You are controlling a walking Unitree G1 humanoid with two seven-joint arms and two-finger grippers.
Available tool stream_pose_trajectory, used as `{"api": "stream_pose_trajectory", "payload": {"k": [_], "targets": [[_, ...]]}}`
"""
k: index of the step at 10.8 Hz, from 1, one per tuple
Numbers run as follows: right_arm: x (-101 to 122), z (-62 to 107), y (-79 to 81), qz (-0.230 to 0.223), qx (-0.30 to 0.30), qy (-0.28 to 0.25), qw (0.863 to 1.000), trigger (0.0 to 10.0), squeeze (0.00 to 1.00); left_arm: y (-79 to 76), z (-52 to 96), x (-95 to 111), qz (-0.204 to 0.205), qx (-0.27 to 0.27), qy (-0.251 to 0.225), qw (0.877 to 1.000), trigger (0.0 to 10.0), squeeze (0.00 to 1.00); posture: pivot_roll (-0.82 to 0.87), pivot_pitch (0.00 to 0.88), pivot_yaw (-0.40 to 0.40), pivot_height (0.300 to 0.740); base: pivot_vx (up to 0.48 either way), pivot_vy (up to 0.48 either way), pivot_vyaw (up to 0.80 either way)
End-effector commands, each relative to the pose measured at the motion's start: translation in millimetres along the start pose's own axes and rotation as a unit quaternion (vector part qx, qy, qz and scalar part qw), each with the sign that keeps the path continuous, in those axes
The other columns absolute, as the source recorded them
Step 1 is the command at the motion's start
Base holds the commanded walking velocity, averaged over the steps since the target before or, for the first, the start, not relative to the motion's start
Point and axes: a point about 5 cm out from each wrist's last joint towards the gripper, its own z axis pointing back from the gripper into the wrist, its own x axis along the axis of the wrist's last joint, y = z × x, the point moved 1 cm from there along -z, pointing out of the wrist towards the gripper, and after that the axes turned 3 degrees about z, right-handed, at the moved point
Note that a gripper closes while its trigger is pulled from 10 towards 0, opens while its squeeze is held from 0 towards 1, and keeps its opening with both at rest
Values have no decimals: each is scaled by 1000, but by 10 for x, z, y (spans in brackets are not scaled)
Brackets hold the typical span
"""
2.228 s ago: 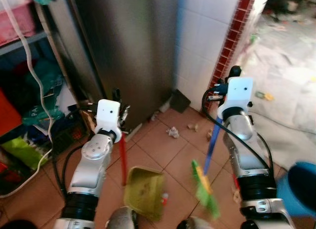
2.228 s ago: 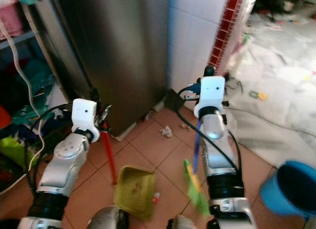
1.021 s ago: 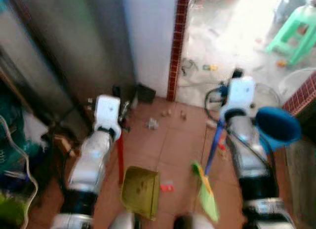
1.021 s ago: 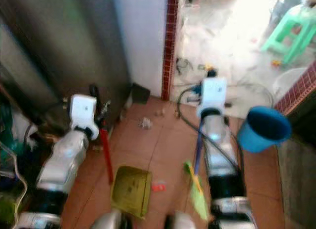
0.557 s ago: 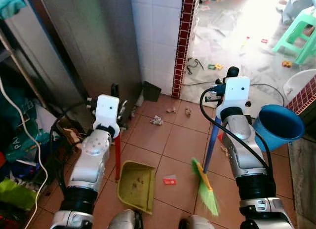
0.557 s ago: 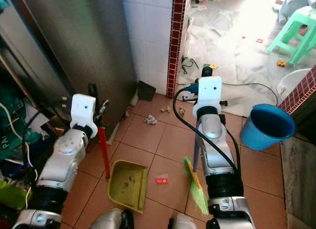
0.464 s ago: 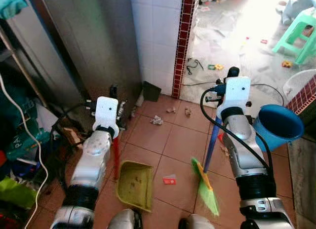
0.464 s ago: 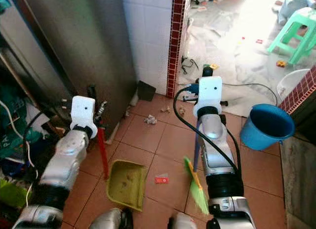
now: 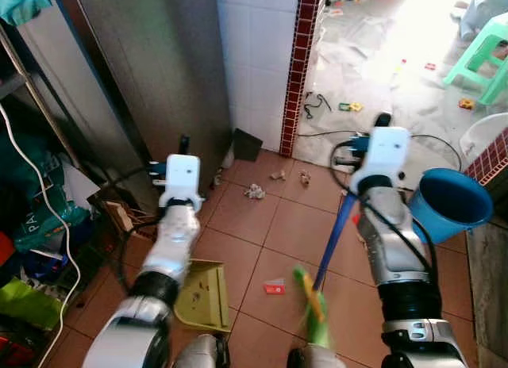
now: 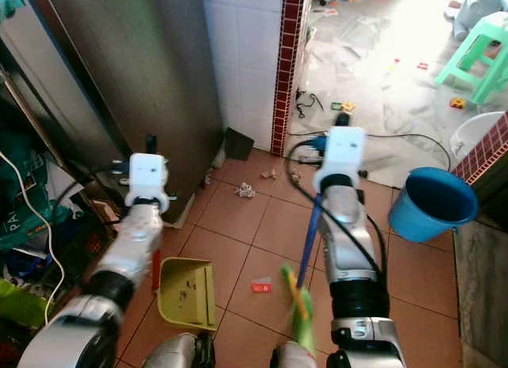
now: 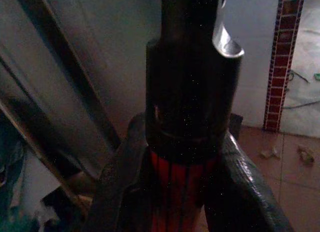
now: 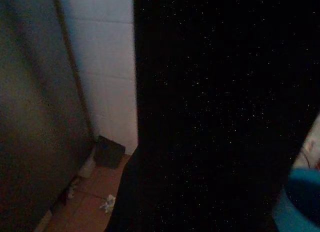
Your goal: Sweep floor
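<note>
Standing on the terracotta tile floor [image 9: 278, 225], the robot faced a corner where a steel cabinet [image 9: 159, 59] met a white tiled wall [image 9: 254, 51] edged with a strip of red tiles [image 9: 300, 59].

On the left, the left gripper [image 11: 185, 157] was closed around the red handle [image 11: 179, 192] of the dustpan [image 9: 202, 295] — its two black fingers [image 11: 122, 187] pressed against either side of the shaft. The handle ran nearly upright, and the yellow-green pan lay on the floor close beside the left forearm, with specks of dirt on its inside.

In the middle, a small red scrap [image 9: 275, 287] lay on a tile between the pan and the broom [image 9: 317, 304]. Farther off, near the wall, sat a crumpled white paper [image 9: 254, 192] and a few small bits of litter [image 9: 290, 176].

The broom's long blue handle [image 9: 332, 245] slanted from the right gripper [image 9: 355, 158] down and leftward to blurred green bristles [image 9: 316, 324] on the floor — whether that gripper's jaws were spread or pressed together could not be told.

At the right, a blue bucket [image 9: 452, 203] stood near the right arm, and a green stool [image 9: 482, 55] stood well beyond it.
</note>
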Motion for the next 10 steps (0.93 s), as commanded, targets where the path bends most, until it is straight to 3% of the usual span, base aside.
{"api": "stream_pose_trajectory", "payload": {"k": [1, 3, 5, 7, 8, 9, 10], "targets": [[53, 4, 0, -16, -7, -5, 1000, 10000, 0, -69, -32, 123, 24, 8, -32, 999, 10000, 0, -115, 84, 30, 740, 0, 0, 0], [30, 6, 20, -30, -12, 5, 999, 10000, 0, -324, 21, 60, 76, -19, -1, 997, 10000, 0, -120, 87, 29, 740, 0, 0, 0], [19, 5, 26, -35, -13, 10, 999, 10000, 0, -508, 95, 17, 88, -58, 7, 994, 10000, 0, -123, 86, 29, 740, 0, 0, 0], [5, -3, 67, -66, -10, 23, 997, 10000, 0, -579, 151, -76, 95, -74, 23, 992, 10000, 0, -123, 84, 30, 740, 0, 0, 0], [23, -15, 130, -112, 2, 35, 993, 10000, 0, -600, 176, -122, 94, -80, 34, 992, 10000, 0, -125, 82, 29, 740, 0, 0, 0], [63, -27, 164, -125, 12, 35, 991, 10000, 0, -605, 183, -138, 94, -83, 37, 991, 10000, 0, -129, 78, 31, 740, 0, 0, 0], [282, -81, 263, -153, 44, 22, 987, 10000, 0, -630, 207, -186, 97, -94, 50, 990, 10000, 0, -136, 77, 34, 740, 0, 0, 0]]}}
